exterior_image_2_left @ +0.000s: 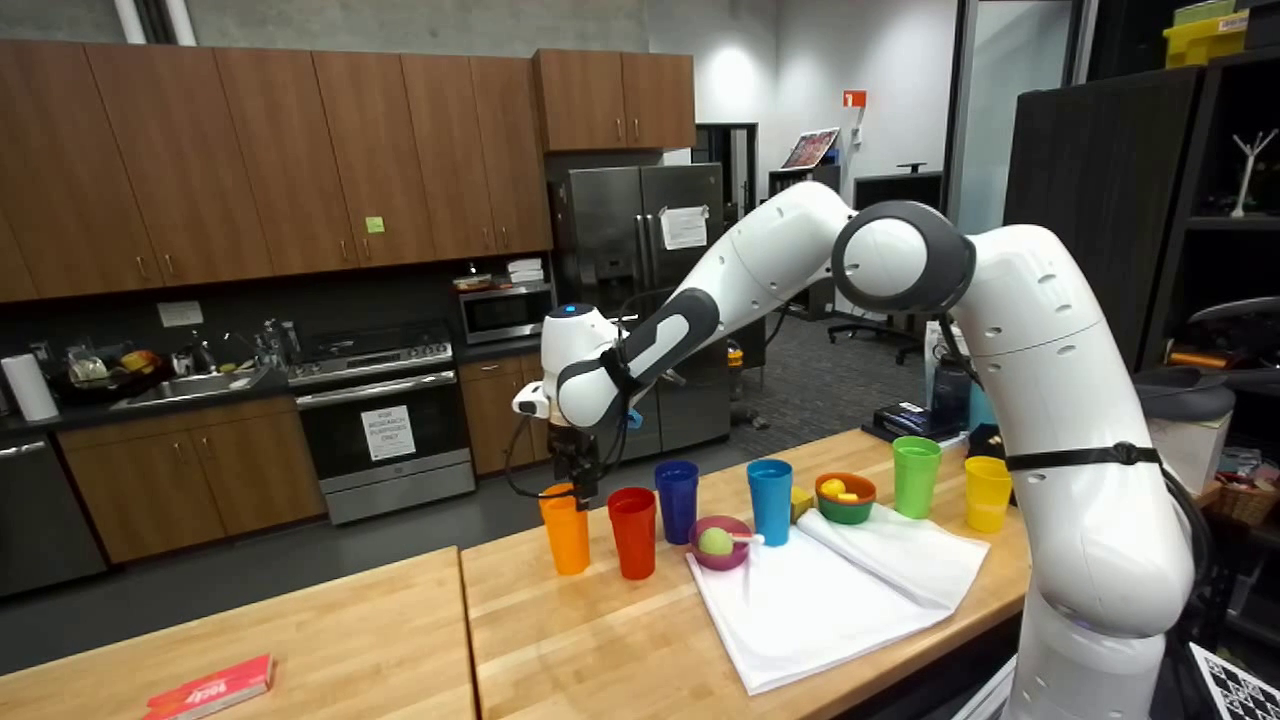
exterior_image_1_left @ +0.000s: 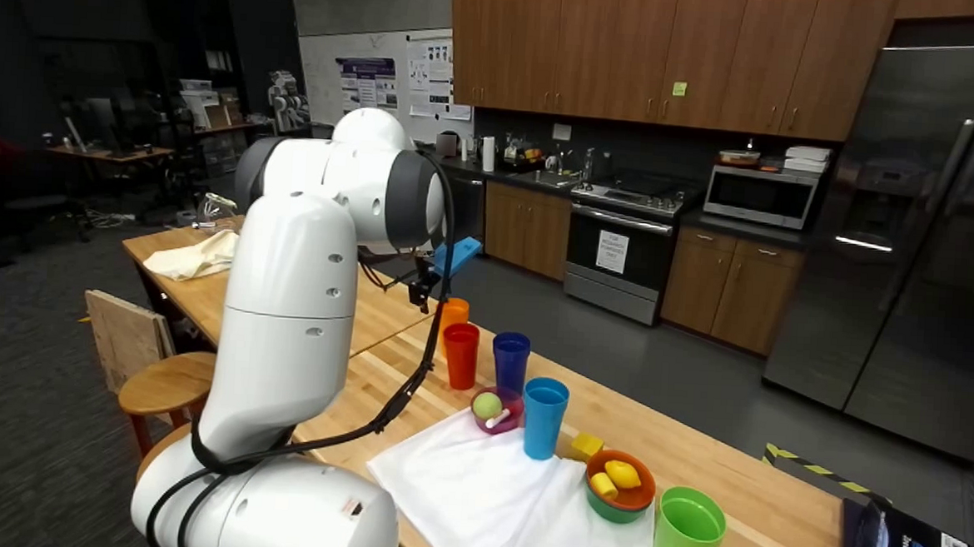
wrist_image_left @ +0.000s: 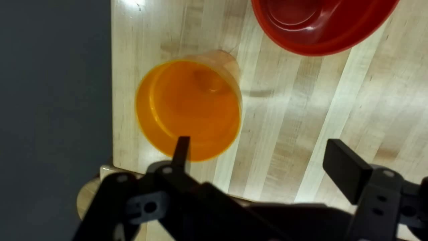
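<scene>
In an exterior view, the leftmost cup (exterior_image_2_left: 566,542) stands on the table (exterior_image_2_left: 570,640), beside another cup (exterior_image_2_left: 633,535).

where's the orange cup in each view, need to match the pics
In an exterior view: the orange cup is just below centre, partly behind the red cup.
In an exterior view: the orange cup is below and left of centre, beside the red cup.
Wrist view: the orange cup is left of centre; the red cup is cut by the top edge.
Shared landmark: the red cup.
</scene>
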Action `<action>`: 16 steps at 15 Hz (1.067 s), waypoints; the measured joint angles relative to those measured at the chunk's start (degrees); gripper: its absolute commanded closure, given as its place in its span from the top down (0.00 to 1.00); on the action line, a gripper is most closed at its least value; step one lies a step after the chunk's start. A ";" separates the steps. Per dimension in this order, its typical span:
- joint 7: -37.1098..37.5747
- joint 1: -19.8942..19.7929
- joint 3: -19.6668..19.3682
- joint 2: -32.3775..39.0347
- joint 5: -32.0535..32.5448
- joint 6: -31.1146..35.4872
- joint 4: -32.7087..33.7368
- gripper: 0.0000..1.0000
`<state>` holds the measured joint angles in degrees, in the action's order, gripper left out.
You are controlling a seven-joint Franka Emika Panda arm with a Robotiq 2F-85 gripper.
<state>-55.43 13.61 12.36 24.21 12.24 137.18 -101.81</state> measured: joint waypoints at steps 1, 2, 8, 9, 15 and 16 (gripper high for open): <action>0.16 -0.11 -0.08 0.31 0.04 -0.11 0.33 1.00; 0.24 -0.30 -0.10 0.72 0.04 -0.23 0.61 1.00; 0.71 -0.94 -0.09 4.53 -0.02 -0.25 1.58 1.00; 0.73 -0.94 -0.05 5.12 -0.02 -0.25 1.69 1.00; 0.75 -0.77 0.44 7.14 -0.02 -1.30 2.34 0.53; 0.77 -0.71 0.49 7.22 -0.02 -2.04 2.41 0.45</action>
<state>-54.66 12.90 12.85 31.42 12.22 135.14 -99.40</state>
